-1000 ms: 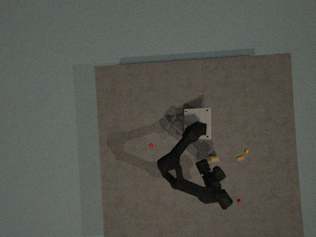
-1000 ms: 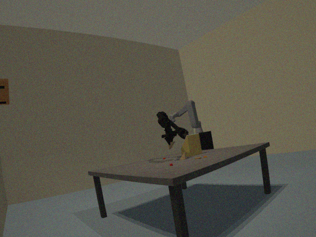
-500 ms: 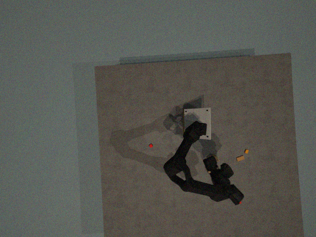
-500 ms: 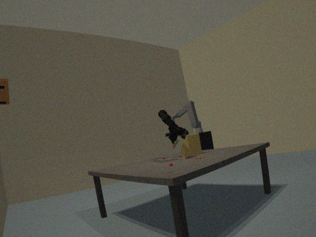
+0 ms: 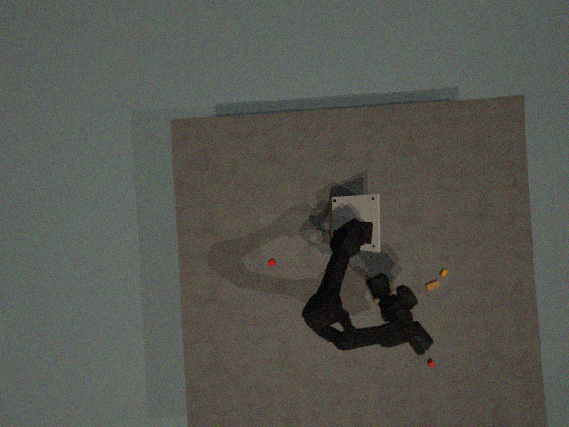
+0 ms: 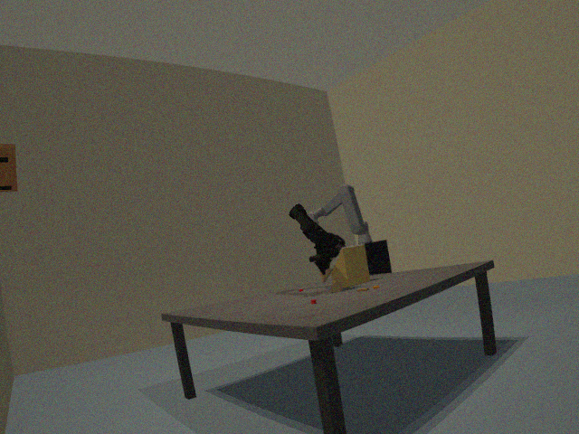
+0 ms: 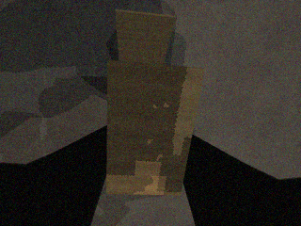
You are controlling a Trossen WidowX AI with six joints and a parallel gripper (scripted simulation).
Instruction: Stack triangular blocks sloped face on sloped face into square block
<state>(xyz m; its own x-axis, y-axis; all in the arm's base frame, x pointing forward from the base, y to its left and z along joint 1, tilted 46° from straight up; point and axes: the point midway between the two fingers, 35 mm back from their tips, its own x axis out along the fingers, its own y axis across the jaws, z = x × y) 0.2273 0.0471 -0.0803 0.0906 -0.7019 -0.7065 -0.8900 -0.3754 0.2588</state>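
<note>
Two small blocks (image 5: pixel 432 285) (image 6: pixel 362 289) beside each other.

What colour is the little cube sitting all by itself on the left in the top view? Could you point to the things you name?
The cube (image 5: pixel 271 262) (image 6: pixel 300 290) is bright red; the top view shows it best.

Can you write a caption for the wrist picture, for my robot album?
The gripper pinches a wooden block, with another wooden piece showing just past it.

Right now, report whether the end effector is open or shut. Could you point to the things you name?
Shut on a triangular block (image 7: pixel 143 104): the wrist view shows it between the end effector's (image 7: pixel 145 162) two dark fingers.
</note>
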